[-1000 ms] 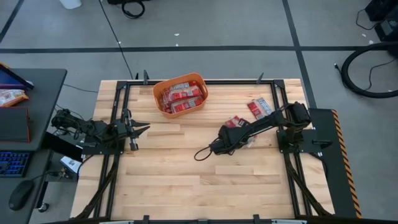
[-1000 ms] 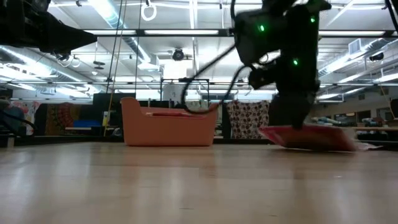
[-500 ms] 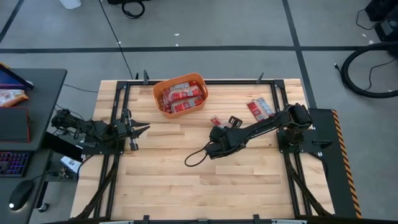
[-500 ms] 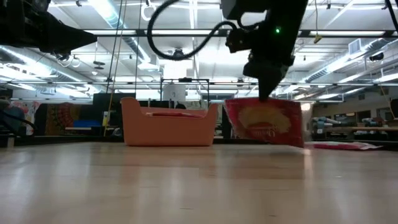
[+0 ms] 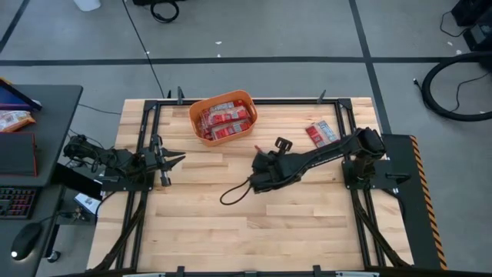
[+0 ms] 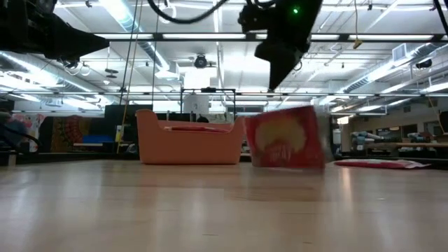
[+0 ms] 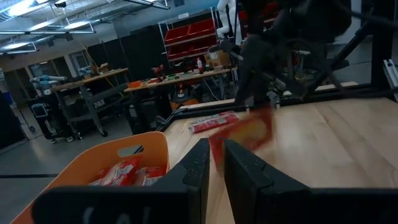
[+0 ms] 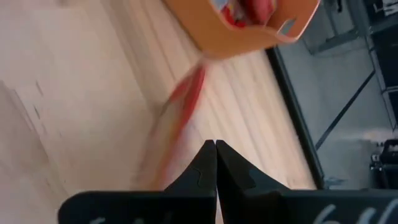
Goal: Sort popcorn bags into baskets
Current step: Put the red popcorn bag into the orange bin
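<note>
While your right arm stretches low from the right edge of the high view toward centre frame, its right gripper (image 5: 259,158) shows fingers (image 8: 208,163) pressed together, with a blurred red popcorn bag (image 6: 285,136) just ahead of the tips; you cannot tell whether it is pinched. Upper centre sits the orange tub (image 5: 248,101), packets (image 5: 223,121) inside. Another bag (image 5: 321,133) lies upper right. At left frame, your left gripper (image 5: 174,159) waits with its fingers (image 7: 198,171) slightly parted, empty.
</note>
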Available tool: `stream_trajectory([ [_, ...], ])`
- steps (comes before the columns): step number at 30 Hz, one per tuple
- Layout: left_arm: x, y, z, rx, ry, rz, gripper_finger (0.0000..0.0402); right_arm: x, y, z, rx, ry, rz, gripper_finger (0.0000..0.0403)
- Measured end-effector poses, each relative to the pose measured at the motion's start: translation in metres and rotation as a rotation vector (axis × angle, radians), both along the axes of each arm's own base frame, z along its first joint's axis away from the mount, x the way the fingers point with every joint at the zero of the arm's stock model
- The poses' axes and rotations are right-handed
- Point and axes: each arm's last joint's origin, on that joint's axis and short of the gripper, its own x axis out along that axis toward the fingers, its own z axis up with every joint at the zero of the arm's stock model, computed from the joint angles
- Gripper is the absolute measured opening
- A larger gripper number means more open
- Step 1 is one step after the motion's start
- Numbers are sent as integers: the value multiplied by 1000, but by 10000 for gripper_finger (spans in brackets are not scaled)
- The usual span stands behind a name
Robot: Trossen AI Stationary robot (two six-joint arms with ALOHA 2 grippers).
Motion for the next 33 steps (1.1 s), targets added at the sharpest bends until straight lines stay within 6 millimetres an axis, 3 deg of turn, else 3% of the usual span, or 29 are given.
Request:
stream_trajectory([
  [6,0,0,0,0,0,0,50,9,-7,17,-15,-34,29,0],
  [10,0,0,0,1,0,0,50,19,-15,14,176,-99,16,12],
  [17,0,0,0,0,0,0,50,27,-14,-19,398,-142,106,77],
  [21,0,0,0,1,0,0,50,24,-18,-37,504,-161,62,106],
  [28,0,0,0,1,1,0,50,7,-29,-67,527,-122,-90,152],
  [33,0,0,0,1,1,0,50,6,-40,-81,529,-169,-112,185],
])
